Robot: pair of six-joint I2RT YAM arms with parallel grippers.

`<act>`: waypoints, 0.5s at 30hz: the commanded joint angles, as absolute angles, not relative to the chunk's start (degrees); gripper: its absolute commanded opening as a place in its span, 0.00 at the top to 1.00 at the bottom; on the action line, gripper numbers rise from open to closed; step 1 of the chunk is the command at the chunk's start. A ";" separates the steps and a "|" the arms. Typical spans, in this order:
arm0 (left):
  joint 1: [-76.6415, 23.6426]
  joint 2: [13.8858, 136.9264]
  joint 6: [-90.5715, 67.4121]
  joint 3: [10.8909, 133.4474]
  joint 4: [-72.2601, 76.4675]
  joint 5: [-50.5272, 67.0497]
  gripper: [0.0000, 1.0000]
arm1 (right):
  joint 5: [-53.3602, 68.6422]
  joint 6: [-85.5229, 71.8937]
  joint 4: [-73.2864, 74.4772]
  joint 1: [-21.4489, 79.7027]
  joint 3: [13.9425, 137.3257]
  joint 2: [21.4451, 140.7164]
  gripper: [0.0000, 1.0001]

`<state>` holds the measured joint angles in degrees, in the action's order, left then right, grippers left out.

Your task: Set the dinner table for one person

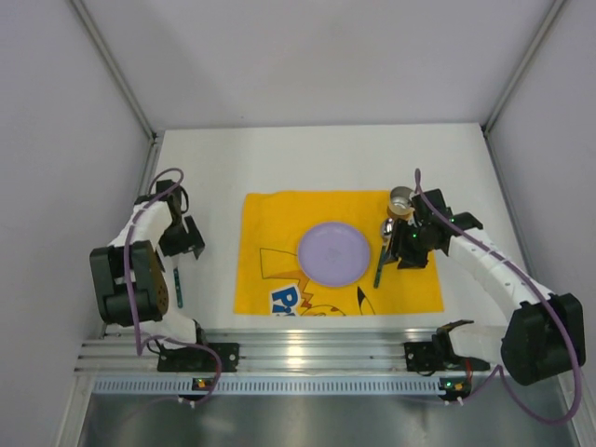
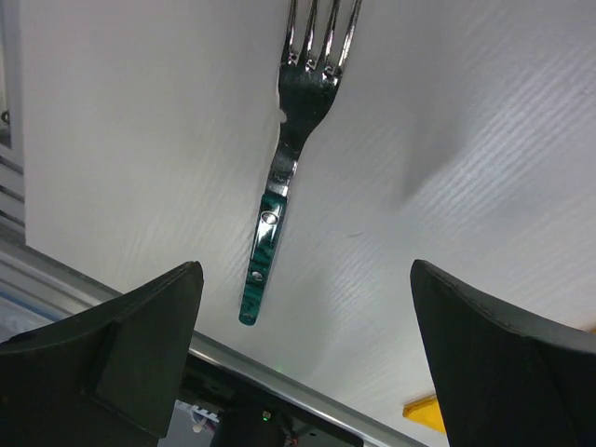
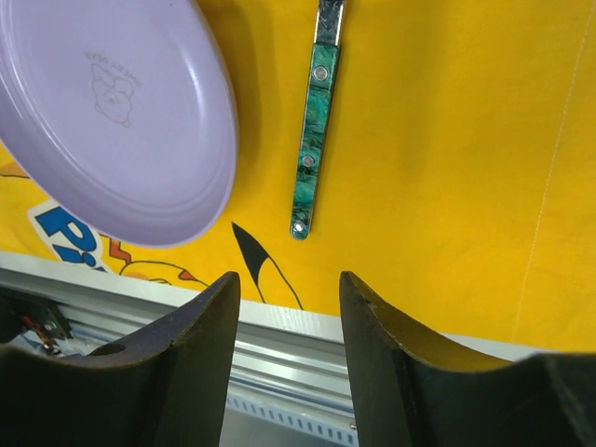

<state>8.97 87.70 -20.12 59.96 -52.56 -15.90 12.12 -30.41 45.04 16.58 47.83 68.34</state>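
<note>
Left gripper (image 2: 305,272), spread wide w/ nothing in it, should dip fwd & pinch the fork (image 2: 279,200) just ahead by its green handle.

White, matte, smooth rectangular desk (image 1: 317,158), lying flat across the middle of the top view, from the upper centre down to the metal rail near the lower edge. Centre covered by a yellow cloth (image 1: 279,223), white showing along the far strip and both side margins. In the left wrist view, plain white with faint diagonal lines, filling most of the frame.
</note>
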 commanded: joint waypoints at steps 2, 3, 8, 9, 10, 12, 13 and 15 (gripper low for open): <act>11.86 91.31 -18.37 58.71 -48.17 -12.58 0.02 | 12.74 -26.81 47.55 16.26 52.20 70.48 0.52; 12.13 92.01 -18.46 58.80 -47.56 -12.22 0.03 | 12.74 -26.46 47.55 16.26 52.82 70.92 0.52; 15.63 98.51 -18.63 58.00 -46.58 -13.02 0.09 | 13.10 -23.91 48.60 16.26 55.54 74.70 0.53; 17.30 99.48 -18.63 58.79 -46.84 -12.49 0.15 | 13.18 -23.56 49.13 16.17 56.59 75.40 0.53; 18.10 100.36 -18.46 58.80 -46.06 -10.91 0.19 | 13.18 -22.68 49.48 16.17 57.12 75.67 0.53; 20.11 103.09 -18.11 58.63 -45.09 -9.15 0.33 | 12.75 -21.71 50.27 16.00 58.61 76.63 0.53; 20.65 104.14 -18.02 58.62 -44.13 -8.79 0.46 | 12.40 -21.10 51.23 16.08 59.06 76.73 0.53; 22.58 107.39 -17.84 58.97 -43.60 -5.11 0.53 | 12.13 -21.01 51.59 16.00 59.50 77.17 0.54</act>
<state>19.00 100.71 -19.07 60.93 -49.28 -2.59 12.69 -23.29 49.91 16.32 56.38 76.77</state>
